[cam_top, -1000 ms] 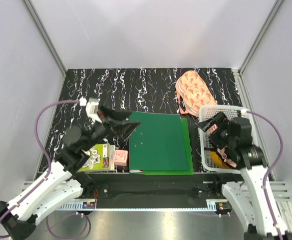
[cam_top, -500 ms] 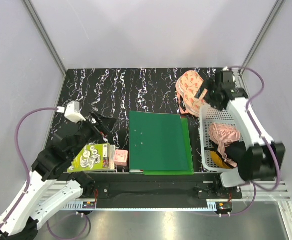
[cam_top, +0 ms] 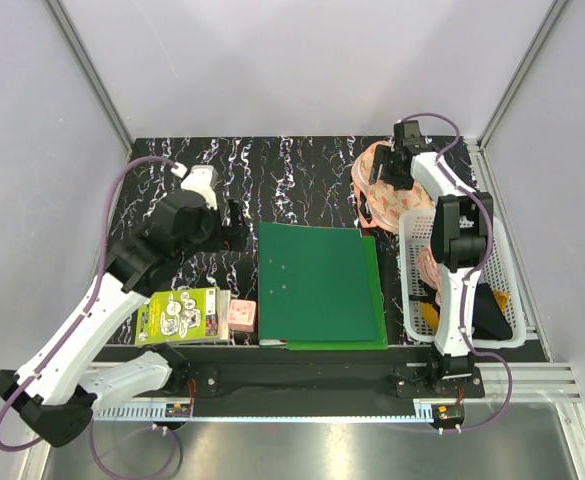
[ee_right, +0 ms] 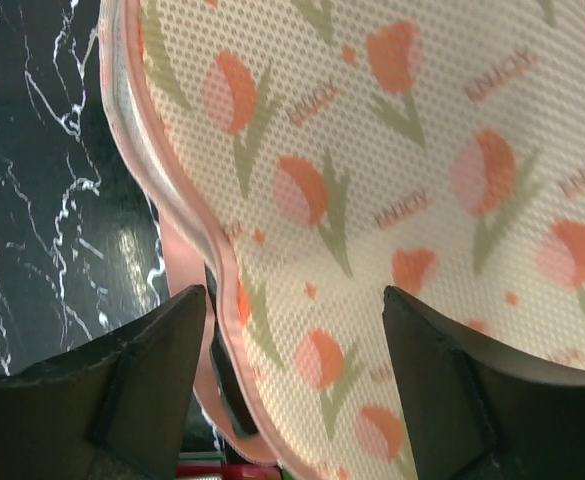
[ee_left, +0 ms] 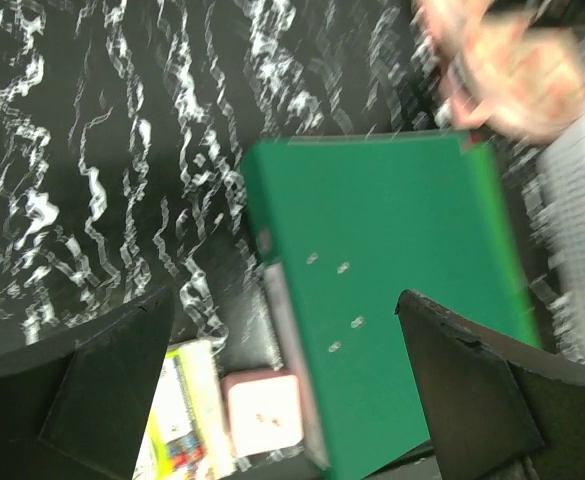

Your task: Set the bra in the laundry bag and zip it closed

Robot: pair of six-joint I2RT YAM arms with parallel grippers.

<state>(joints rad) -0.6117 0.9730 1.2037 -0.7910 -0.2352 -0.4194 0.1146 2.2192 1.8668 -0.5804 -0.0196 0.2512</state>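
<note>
The laundry bag [ee_right: 402,180] spills past the right wrist view's edges.

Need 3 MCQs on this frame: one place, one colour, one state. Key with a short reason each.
1. Where does the laundry bag lie?
A. On the table, by the far corner of the white basket
B. Inside the basket
C. At the table's near left corner

2. What colour is the folder in the middle of the table?
A. Blue
B. Green
C. Red

3. What state is the right gripper in?
A. Shut, holding nothing
B. Shut on the basket's rim
C. Open over the laundry bag

Key:
1 A: the top view shows the bag on the marbled top at the far right, outside the basket.
2 B: the top and left wrist views both show it green.
3 C: the right wrist view shows the fingers apart with the printed bag under them.
</note>
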